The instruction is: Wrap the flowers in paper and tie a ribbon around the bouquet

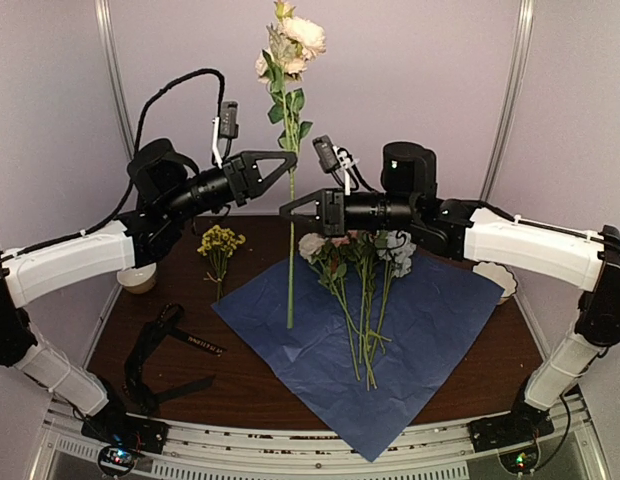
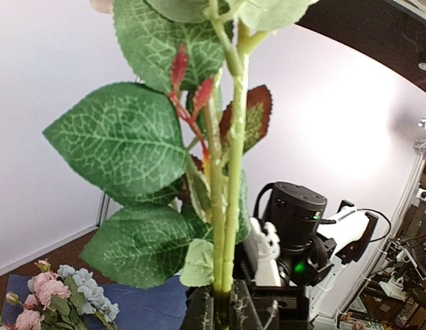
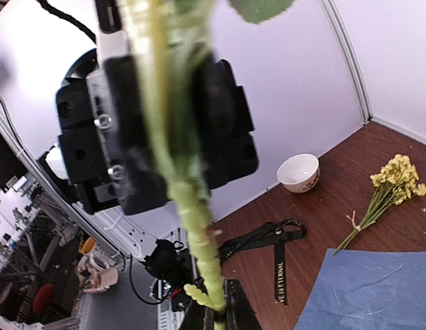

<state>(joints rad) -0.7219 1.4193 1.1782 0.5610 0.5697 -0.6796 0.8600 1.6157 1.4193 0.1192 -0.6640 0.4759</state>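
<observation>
A tall flower with cream-pink heads (image 1: 293,45) stands upright, its green stem (image 1: 290,280) hanging in the air above the blue paper (image 1: 440,330). My left gripper (image 1: 290,163) is shut on the stem below the leaves; the left wrist view shows the stem (image 2: 230,179) rising from the left gripper (image 2: 223,311). Just beneath, my right gripper (image 1: 287,212) is shut on the same stem (image 3: 189,206), with the right gripper (image 3: 216,320) at the frame's bottom. More flowers (image 1: 360,275) lie on the paper. The black ribbon (image 1: 160,352) lies at the left.
A small yellow bunch (image 1: 220,245) lies on the brown table left of the paper. One white bowl (image 1: 138,279) stands at the left edge, another (image 1: 498,276) at the right. White walls close in the back and sides.
</observation>
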